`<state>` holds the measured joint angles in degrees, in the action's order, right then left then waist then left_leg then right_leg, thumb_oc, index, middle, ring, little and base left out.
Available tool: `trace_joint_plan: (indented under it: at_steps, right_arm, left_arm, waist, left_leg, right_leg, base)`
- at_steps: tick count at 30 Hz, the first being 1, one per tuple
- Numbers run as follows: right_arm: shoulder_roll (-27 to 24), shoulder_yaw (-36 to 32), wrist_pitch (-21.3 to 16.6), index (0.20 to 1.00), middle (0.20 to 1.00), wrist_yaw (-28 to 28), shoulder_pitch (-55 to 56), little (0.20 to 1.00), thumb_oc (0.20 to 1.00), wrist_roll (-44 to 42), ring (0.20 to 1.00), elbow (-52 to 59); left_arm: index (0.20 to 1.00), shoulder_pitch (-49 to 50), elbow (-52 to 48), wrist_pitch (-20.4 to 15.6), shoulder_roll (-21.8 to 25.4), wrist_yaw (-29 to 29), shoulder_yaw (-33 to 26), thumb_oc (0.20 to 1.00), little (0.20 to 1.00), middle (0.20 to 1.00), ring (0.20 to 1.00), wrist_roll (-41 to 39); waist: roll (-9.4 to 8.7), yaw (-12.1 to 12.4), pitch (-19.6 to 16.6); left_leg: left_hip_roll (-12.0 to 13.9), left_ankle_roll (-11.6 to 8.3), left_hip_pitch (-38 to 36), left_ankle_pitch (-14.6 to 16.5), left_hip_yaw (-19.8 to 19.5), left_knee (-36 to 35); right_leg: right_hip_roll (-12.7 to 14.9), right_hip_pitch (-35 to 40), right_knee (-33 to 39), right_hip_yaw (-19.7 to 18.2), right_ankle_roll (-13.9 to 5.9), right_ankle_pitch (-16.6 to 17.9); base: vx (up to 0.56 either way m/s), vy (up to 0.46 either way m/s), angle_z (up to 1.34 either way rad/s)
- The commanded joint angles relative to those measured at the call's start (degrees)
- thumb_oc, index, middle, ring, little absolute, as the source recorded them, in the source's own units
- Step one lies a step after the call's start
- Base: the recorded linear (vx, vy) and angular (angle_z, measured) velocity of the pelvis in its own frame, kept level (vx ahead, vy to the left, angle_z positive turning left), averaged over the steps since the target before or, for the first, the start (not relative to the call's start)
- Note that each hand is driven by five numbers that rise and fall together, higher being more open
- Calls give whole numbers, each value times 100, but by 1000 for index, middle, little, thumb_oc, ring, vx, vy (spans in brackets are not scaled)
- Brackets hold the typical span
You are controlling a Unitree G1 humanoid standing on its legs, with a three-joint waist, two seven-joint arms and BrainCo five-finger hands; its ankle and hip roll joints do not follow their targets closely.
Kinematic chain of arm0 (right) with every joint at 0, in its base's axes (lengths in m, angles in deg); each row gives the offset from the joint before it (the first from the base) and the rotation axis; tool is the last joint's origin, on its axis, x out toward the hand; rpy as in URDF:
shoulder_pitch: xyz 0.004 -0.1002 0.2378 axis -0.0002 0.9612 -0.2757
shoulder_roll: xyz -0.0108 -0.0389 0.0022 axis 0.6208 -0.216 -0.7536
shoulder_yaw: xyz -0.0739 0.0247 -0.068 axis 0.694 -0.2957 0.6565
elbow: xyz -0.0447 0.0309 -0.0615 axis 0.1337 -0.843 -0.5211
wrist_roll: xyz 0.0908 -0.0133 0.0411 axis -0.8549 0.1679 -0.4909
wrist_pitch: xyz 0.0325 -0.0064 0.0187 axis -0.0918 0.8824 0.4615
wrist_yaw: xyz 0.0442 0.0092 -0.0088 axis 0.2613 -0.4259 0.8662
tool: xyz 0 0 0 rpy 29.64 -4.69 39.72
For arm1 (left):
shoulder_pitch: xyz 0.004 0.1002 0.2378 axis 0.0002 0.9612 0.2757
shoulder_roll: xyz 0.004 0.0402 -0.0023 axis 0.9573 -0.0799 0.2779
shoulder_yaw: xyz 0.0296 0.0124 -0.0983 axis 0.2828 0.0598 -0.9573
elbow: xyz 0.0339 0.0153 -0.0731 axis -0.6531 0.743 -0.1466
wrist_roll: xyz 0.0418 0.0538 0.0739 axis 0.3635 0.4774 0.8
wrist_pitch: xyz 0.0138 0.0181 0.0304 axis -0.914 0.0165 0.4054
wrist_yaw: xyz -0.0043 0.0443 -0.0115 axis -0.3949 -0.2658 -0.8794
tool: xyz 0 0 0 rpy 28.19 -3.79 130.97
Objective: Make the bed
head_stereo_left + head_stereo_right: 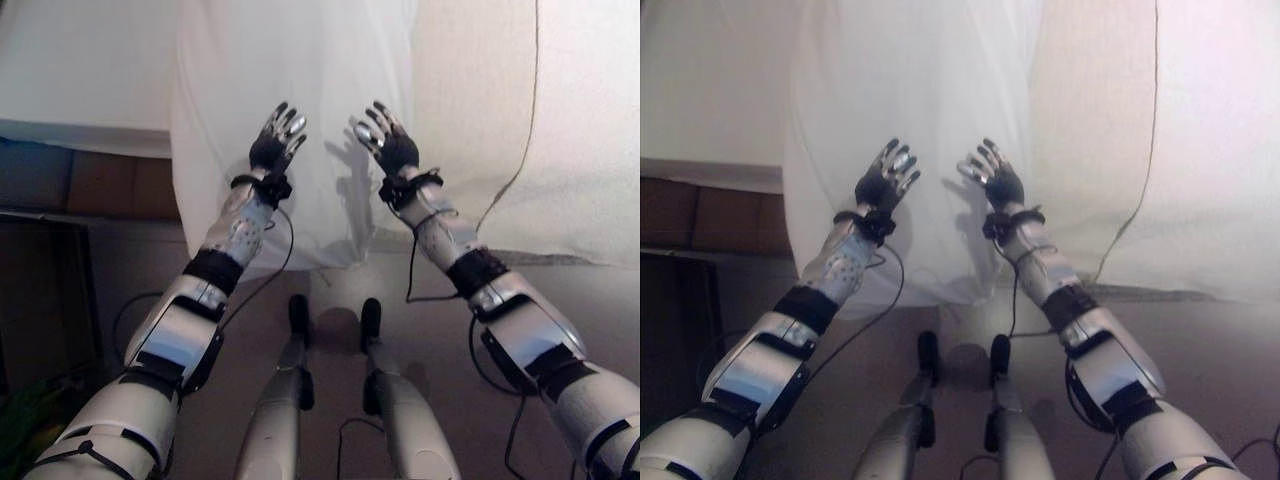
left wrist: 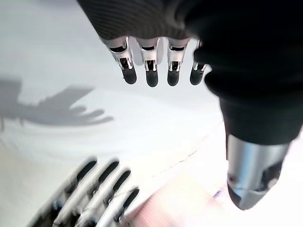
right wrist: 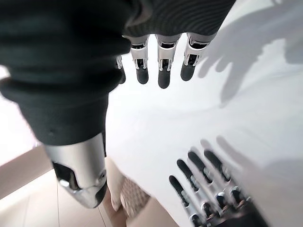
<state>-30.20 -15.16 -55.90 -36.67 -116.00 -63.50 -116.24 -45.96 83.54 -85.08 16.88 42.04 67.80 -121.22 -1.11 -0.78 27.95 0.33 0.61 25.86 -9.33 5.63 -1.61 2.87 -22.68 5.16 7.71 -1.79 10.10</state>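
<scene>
Sheet [image 1: 290,70] — white, thin, hanging off the bed's edge toward the floor — lies directly ahead of both outstretched arms. Nearest the camera, brownish floor [image 1: 330,300] runs up to the foot of the drape, where the cloth's lower hem bunches just above it. A dark cabinet-like shape [image 1: 45,290] stands at the robot's left, low beside the floor.

Left hand [image 1: 276,135] is raised in front of the sheet, fingers straight and spread, holding nothing; its wrist view shows the fingers [image 2: 151,71] extended in a row over white cloth, apart from it. Right hand [image 1: 385,135] is up beside it at the same height, likewise spread and empty, fingers [image 3: 163,71] straight above the fabric. The two hands are near each other, palms turned inward, each casting a shadow [image 1: 350,190] on the drape — whether any fingertip touches the cloth cannot be told.

Beyond and to the right, a cream cover [image 1: 560,130] of coarser weave spreads over the bed, a thin dark line [image 1: 530,120] curving down it. To the left, the bed's pale top [image 1: 80,60] runs off, with a dark band [image 1: 90,175] under its edge.
</scene>
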Motion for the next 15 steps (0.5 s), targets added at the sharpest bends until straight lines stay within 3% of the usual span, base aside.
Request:
trace_joint_plan:
  at_steps: [1, 9, 15]
  right_arm:
    - [62, -5, -329, 1000, 1000, 121, -579, 1000, 1000, -414, 1000, -226]
    - [44, 381, -145, 1000, 1000, -81, -1463, 1000, 1000, -502, 1000, -1049]
    - [-2, 756, -2, 1000, 1000, -221, -1847, 1000, 1000, -449, 1000, -1655]
  left_arm:
    - [1000, -513, 214, -156, 84, 166, -18, 1000, 1000, 1000, 1000, -328]
    - [1000, -1293, 855, -241, 268, -80, 96, 1000, 1000, 1000, 1000, -334]
    - [1000, -1644, 1387, -302, 518, -476, 308, 1000, 1000, 1000, 1000, 1]
  waist:
    - [20, 63, -115]
    - [-1, 72, 184]
    - [0, 116, 185]
  left_leg:
    - [-259, -486, 142, 148, -148, 17]
    - [-212, -600, 694, -81, -284, -281]
    - [-230, -597, 1342, -100, -366, -273]
  right_leg:
    - [45, -419, -301, 77, -496, -103]
    - [-44, -1021, -188, 186, -510, 13]
    - [-75, -1612, -105, 238, -534, 120]
  base:
    - [35, -76, 2]
    - [38, -48, 11]
    - [57, -37, 2]
